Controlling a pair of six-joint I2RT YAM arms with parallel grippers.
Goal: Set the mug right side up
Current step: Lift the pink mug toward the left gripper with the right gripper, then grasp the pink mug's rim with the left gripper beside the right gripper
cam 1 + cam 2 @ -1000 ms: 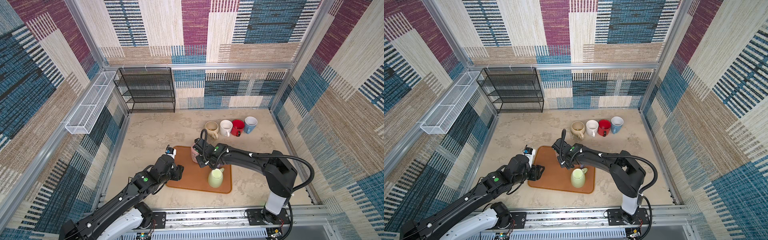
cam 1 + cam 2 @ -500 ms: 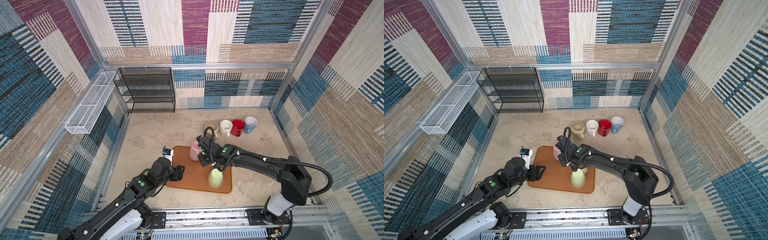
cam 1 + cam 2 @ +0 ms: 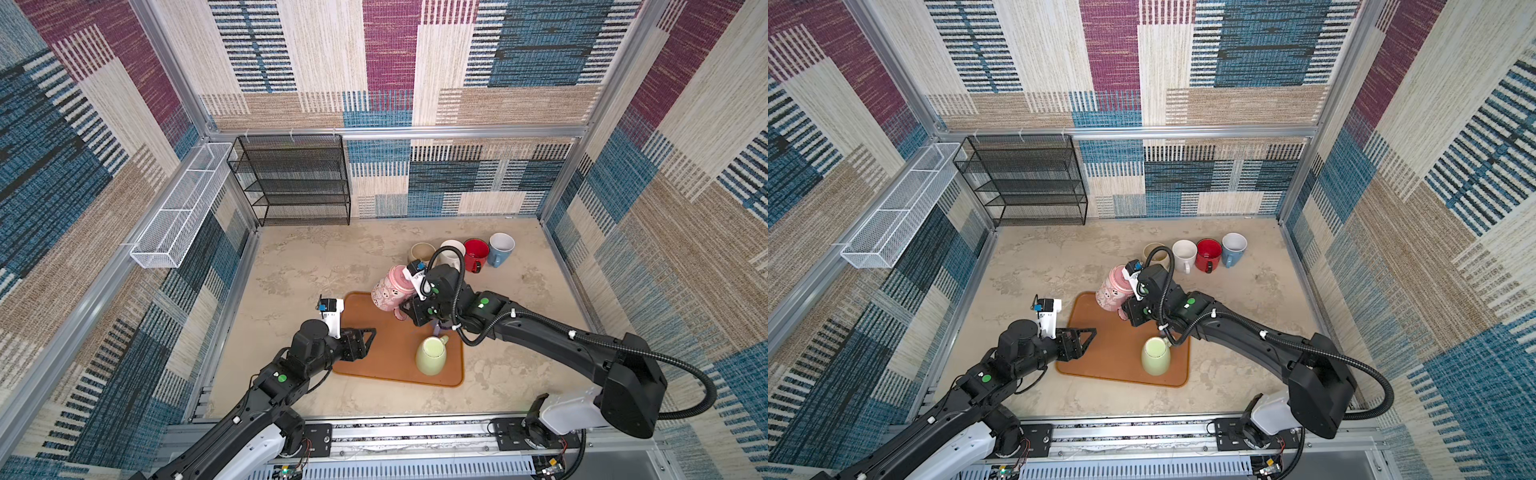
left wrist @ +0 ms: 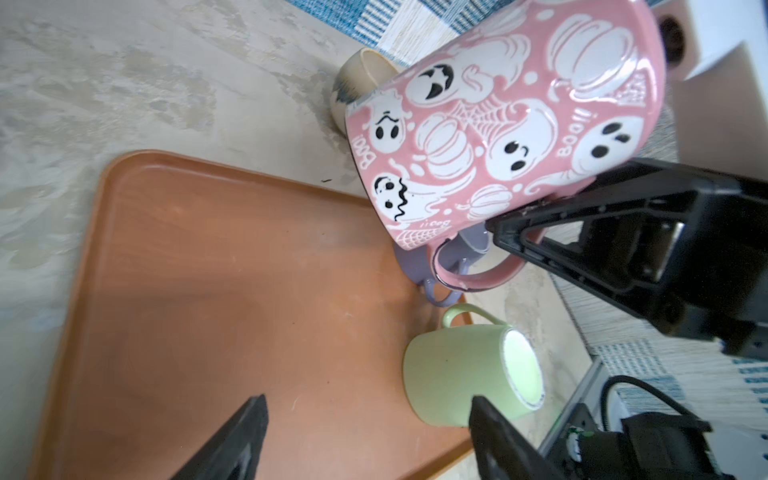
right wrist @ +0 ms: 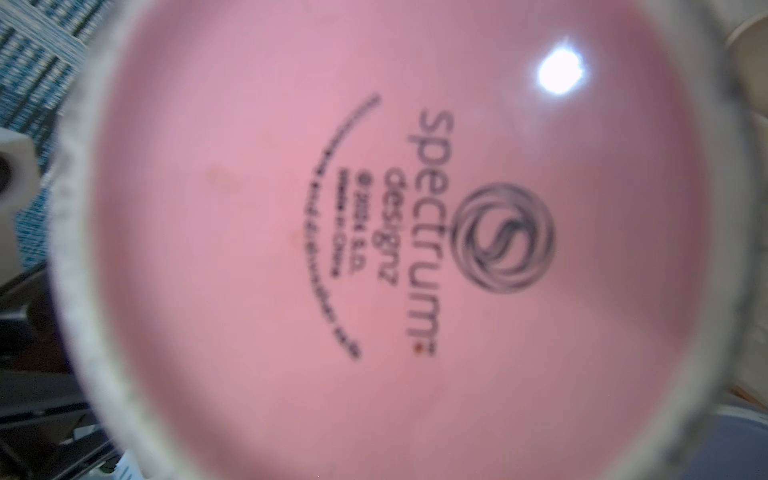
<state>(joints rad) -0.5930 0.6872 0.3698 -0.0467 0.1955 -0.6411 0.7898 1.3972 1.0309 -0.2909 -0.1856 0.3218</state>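
Centre frame in both top views, the right gripper pinches the pink mug by its handle, tilted base-up over the tray. The left gripper hovers with its jaws spread. The next move likely calls for rolling the mouth upward, then setting the mug down.

Mug above far edge of tray, mug row behind

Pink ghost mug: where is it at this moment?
In both top views the pink ghost mug hangs tilted above the far edge of the orange tray, its handle in the right gripper, just before the beige mug.
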